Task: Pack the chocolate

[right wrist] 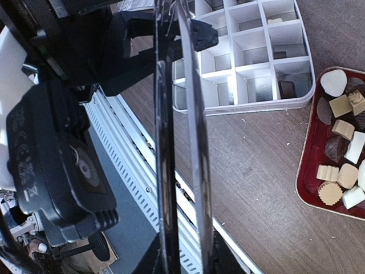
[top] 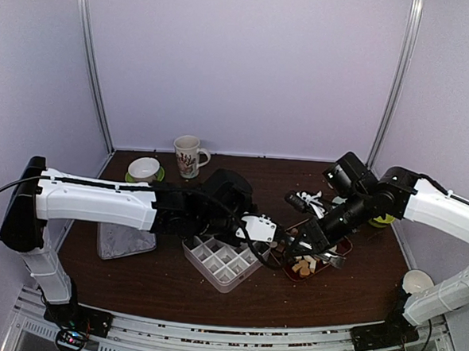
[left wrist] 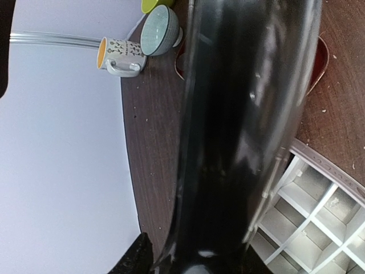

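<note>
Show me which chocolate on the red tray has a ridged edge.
The round tan chocolate at the bottom of the red tray in the right wrist view; the neighbouring pieces are smooth-sided blocks and domes.

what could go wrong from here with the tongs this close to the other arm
1. The tongs run right beside the left arm, above the near edge of the divided box. A careless swing could clip the arm or shove the box.
2. The chocolates lie packed together in the red tray, so the tongs might pinch two at once or flick one over the low rim.
</note>
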Robot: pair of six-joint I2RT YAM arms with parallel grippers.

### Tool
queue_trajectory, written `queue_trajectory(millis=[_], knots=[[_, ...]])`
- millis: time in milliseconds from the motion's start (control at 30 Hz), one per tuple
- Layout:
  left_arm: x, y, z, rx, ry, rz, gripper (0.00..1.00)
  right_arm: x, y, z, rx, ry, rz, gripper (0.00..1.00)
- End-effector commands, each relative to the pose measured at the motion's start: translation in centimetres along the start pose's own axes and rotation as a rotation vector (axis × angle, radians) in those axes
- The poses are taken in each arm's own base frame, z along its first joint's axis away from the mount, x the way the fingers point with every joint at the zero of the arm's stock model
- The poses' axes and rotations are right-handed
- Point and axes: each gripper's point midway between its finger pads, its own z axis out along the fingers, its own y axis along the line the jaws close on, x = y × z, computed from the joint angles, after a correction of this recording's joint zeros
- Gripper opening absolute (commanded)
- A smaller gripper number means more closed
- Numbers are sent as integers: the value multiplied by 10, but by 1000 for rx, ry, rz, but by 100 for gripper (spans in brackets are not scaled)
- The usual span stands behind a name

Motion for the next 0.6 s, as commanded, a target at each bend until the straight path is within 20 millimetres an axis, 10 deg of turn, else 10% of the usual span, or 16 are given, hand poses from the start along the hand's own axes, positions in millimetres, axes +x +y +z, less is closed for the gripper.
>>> queue_trajectory(millis=[0,267,567], knots=[[-20,31,-4,-104,-53,-45,39,-4,5,2,-13,-8,-12,21],[-13,30,-16,-118,-56,-118,97,1,-7,-7,48,-41,14,17],[11,32,-59,-151,-46,-308,98,25,-68,-32,352,-68,116,19]])
